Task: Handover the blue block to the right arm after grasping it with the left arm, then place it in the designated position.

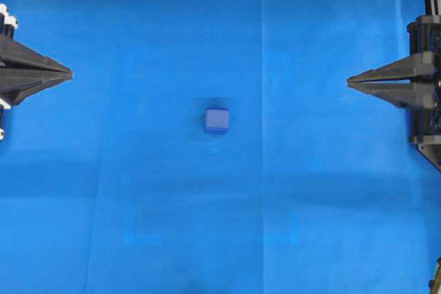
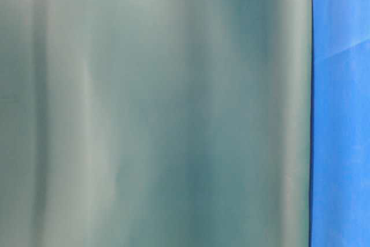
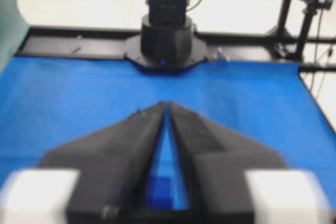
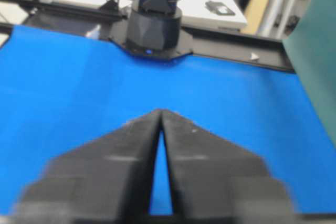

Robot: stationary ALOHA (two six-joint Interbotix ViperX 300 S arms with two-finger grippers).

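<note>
Both jaws sat nearly together, tips converging with only a thin wedge of cloth showing between the fingers, nothing pinched. My left gripper (image 1: 69, 74) was at 9 o'clock in the overhead view, my right gripper (image 1: 350, 82) at 3 o'clock, tips pointing at each other across the blue cloth (image 1: 138, 204). Blue block (image 1: 216, 120) lay near the centre of the cloth, slightly toward 6 o'clock from the line between the tips, well apart from both.

Only the overhead gave block and both grippers together. Left wrist view showed the left gripper (image 3: 168, 106) with white bracket pieces blurred at the bottom corners, a darker blue patch low in the finger gap (block or shadow, could not tell), and the opposite arm's base (image 3: 165, 45) at 12 o'clock. Right wrist view showed the right gripper (image 4: 160, 113), the other arm's base (image 4: 152, 35), no block. Table-level view was mostly blocked by a blurred grey-green surface (image 2: 156, 108); cloth strip only at 3 o'clock.
</note>
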